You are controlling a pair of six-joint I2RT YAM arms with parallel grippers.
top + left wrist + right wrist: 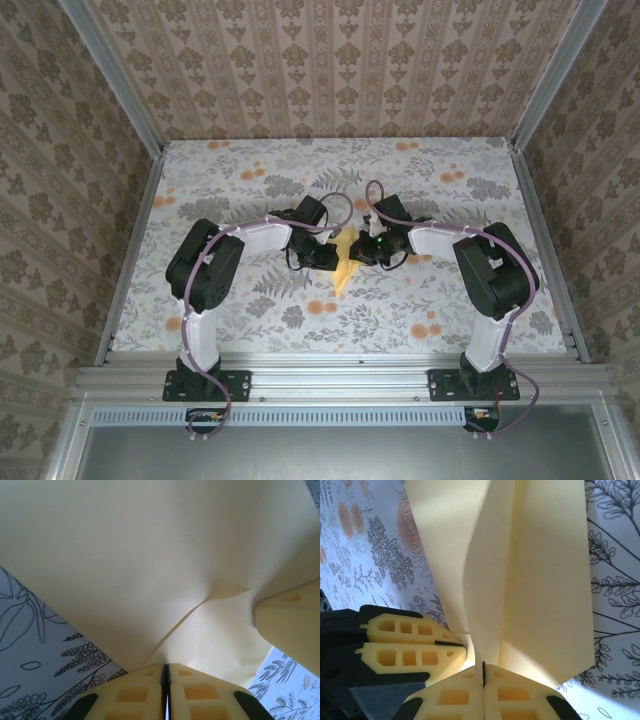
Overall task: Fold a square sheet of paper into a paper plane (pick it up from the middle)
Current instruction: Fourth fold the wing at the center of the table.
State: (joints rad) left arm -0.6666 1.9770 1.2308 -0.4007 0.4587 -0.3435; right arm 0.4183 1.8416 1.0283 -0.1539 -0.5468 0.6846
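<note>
Both grippers are clenched on the one sheet of paper point(343, 270), and they meet nose to nose over the middle of the surface point(450, 310). Your left gripper point(322, 256) has its jaws pressed flat together on the sheet's edge. In its wrist view the yellow paper rises straight out of the pinch and spreads up and away from it. One crease runs diagonally from the pinch toward the upper right. To the right of that crease, a finger point(290, 625) of the other arm lies against the paper. Your right gripper point(367, 250) grasps the same sheet from the opposite side. From its wrist camera you see the jaws shut on a central fold, with a flap of paper standing up on either side of it. The left gripper's closed tips sit just beside the pinch, on its left. In the overhead view the folded sheet hangs between the two grippers. It tapers to a point that reaches toward the arm bases, below and slightly left of the right gripper. You cannot tell whether that point touches the surface. Beneath both grippers lies a pale cloth point(250, 180) printed with grey leaves and small orange flowers, covering the whole surface. Walls point(330, 60) with striped floral wallpaper enclose it on three sides. Aluminium posts point(110, 70) stand at the far corners, and a metal rail point(340, 378) carries the arm bases.
</note>
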